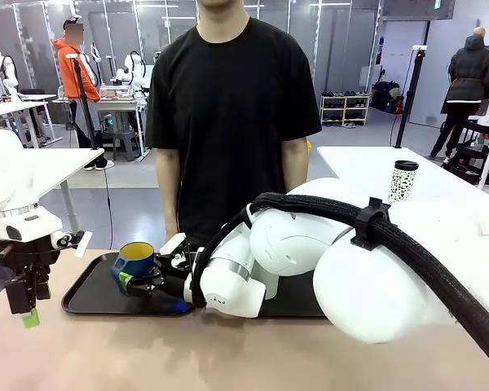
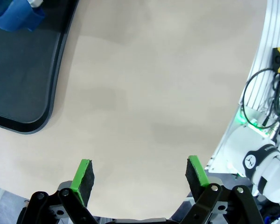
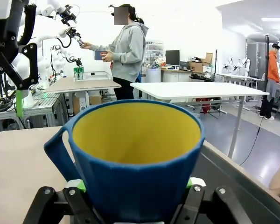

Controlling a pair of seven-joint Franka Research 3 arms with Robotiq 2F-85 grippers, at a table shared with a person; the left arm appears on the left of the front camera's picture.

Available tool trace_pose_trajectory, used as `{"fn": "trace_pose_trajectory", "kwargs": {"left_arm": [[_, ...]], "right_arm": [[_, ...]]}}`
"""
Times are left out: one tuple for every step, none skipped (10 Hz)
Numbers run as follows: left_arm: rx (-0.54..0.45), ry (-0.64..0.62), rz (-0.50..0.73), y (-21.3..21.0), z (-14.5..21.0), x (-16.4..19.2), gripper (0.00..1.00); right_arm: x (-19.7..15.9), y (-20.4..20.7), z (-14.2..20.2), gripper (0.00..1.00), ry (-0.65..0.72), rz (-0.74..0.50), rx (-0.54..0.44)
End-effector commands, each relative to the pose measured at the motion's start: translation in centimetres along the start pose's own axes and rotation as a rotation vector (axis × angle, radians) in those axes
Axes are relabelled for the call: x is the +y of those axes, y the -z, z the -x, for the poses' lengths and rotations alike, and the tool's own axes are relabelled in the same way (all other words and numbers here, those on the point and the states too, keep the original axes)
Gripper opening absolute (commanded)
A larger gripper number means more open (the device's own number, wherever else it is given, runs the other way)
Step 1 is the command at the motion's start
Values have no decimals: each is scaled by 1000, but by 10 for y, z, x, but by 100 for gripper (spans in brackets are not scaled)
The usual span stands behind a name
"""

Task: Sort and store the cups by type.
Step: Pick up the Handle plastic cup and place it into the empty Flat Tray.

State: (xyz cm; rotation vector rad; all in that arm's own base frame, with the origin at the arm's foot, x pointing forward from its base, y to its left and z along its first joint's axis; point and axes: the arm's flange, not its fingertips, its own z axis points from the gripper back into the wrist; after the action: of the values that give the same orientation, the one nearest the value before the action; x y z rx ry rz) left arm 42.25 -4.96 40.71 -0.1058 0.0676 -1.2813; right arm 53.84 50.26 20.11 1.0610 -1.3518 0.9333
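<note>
1. Front view: dark blue handled mug with yellow inside (image 1: 136,259) sits upright over the black plastic tray's (image 1: 90,301) left end.
2. Right gripper (image 1: 140,281) clamps its base, apparently for storing.
3. Left gripper (image 1: 30,316) hangs spread, empty, beside the tray's left edge.

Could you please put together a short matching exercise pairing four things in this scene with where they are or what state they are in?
Things:
1. dark blue mug
2. left end effector
3. black tray
4. white dotted cup

Places or states:
A. standing on the white table behind, to the right of the person
B. open over bare tabletop, holding nothing
C. upright, gripped by the right end effector
D. lying flat on the table in front of the person

Right pairs: 1-C, 2-B, 3-D, 4-A
</note>
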Motion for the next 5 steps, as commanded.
{"fn": "trace_pose_trajectory", "kwargs": {"left_arm": [[4, -11, 0, -3, 0, 1, 100], [4, -11, 0, -3, 0, 1, 100], [4, -11, 0, -3, 0, 1, 100], [4, -11, 0, -3, 0, 1, 100], [4, -11, 0, -3, 0, 1, 100]], "right_arm": [[48, -6, 21, 73, -24, 54, 4], [50, -7, 20, 73, -27, 72, 17], [52, -8, 19, 73, -28, 94, 25], [51, -9, 19, 73, -35, 105, 34], [52, -10, 18, 73, -32, 122, 44]]}}
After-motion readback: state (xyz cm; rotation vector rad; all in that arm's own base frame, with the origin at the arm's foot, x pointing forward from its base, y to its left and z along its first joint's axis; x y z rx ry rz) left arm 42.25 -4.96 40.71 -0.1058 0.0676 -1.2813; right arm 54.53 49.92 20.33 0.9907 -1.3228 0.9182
